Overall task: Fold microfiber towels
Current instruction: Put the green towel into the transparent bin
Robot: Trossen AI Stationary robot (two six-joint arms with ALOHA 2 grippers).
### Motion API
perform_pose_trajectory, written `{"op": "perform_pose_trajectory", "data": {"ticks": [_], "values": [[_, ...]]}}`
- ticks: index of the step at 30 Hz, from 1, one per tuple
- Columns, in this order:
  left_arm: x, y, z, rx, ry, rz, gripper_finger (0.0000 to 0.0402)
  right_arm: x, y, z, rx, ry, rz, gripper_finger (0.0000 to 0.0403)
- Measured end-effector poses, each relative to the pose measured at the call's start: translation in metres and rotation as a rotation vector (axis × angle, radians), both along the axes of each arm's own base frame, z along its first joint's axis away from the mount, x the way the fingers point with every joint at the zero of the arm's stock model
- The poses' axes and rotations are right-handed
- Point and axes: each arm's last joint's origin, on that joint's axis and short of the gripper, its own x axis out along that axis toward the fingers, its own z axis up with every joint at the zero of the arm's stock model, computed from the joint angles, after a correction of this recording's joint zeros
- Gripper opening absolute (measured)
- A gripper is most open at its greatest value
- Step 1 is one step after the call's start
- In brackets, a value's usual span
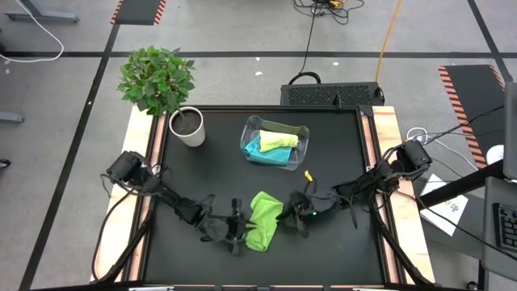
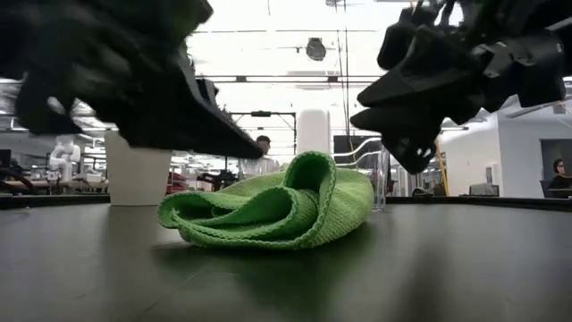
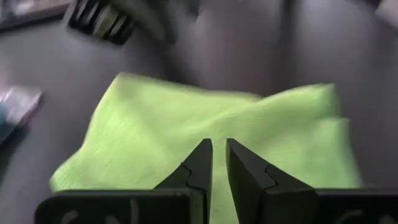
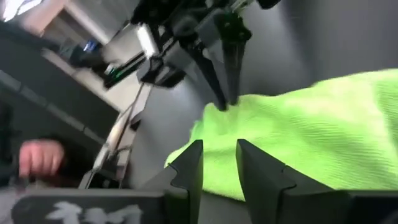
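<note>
High view: rumpled green towel (image 1: 263,220) between, perhaps touching, grippers

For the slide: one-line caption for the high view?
Both grippers, left gripper and right gripper, flank the bright green towel on the black table; two more towels sit in the clear bin.

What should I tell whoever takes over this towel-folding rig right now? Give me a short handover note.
Left gripper: low at the bright green towel, on its left side, fingers nearly together, nothing visibly gripped.
Right gripper: on the towel's right side, fingers slightly apart, nothing between them.
The towel lies loosely bunched on the black table, front centre, not a neat fold.
The pale yellow-green towel and the turquoise towel sit in the clear bin beside the potted plant.
Done: green towel roughly doubled over.
Left: tidy that fold; whether the binned towels are properly folded is unclear.
</note>
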Motion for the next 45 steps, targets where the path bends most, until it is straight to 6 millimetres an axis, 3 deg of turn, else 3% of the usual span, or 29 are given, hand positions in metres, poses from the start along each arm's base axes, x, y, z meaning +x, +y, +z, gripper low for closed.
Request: {"op": "perform_pose_trajectory", "data": {"ticks": [6,17,23,30,37,45], "values": [[0.013,0.035,-0.005,-0.093,0.059,0.125,0.0049,-0.002,-0.003,-0.004,0.143,0.064,-0.125,0.0111],[0.018,0.057,-0.011,-0.113,0.138,0.161,0.0049,-0.002,-0.010,-0.010,0.323,0.179,-0.253,0.0118],[0.018,0.060,-0.011,-0.118,0.155,0.146,0.0049,-0.008,-0.008,-0.022,0.382,0.339,-0.290,0.0118],[0.021,0.058,-0.011,-0.119,0.125,0.101,0.0049,-0.010,-0.006,-0.027,0.408,0.331,-0.416,0.0118],[0.030,0.062,-0.030,-0.185,0.116,0.020,0.0049,-0.002,-0.018,-0.035,0.494,0.330,-0.474,0.0119],[0.038,0.066,-0.046,-0.237,0.060,-0.014,0.0049,0.005,-0.028,-0.029,0.556,0.321,-0.334,0.0119]]}}
